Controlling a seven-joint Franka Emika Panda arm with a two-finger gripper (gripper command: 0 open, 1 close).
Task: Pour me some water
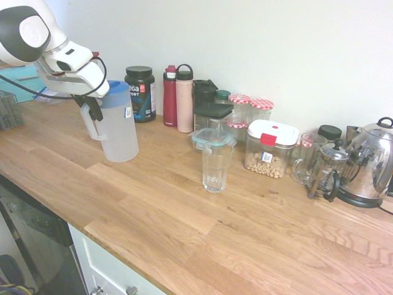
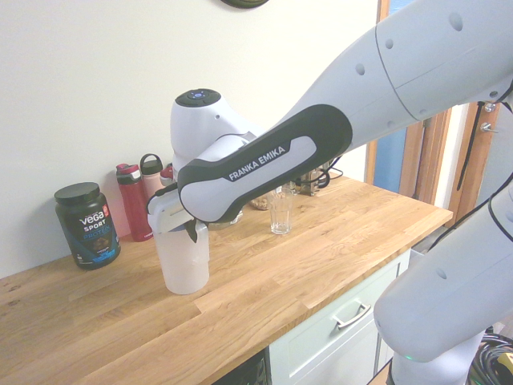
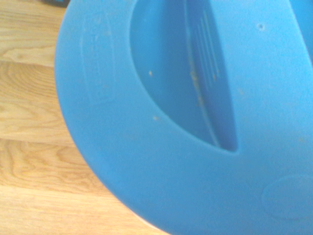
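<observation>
Step in hand, as I judge it: letting go of the jug, set down on the counter. The frosted plastic jug (image 1: pixel 118 126) with its blue lid (image 3: pixel 195 122) stands upright on the wooden counter (image 1: pixel 184 227), near the wall end by the black Vega tub (image 1: pixel 140 93). The water inside is barely visible through the frosted wall; level cannot be read.

The gripper (image 1: pixel 92 109) sits at the jug's side handle, angled steeply downward, fingers drawn nearly together. In the first exterior view the dark fingers overlap the handle, so they appear pinched on it, though the contact itself is partly hidden. The wrist view is filled by the lid from close above, out of focus.

The empty drinking glass (image 1: pixel 216 166) stands apart from the jug, further along the counter, in front of the storage containers (image 1: pixel 270 147). The steel kettle (image 1: pixel 371 163) and French press (image 1: pixel 328 169) are at the far end, not involved.

Next move calls for: opening the fingers to release the jug's handle. Risk: slipping on a thin handle.
</observation>
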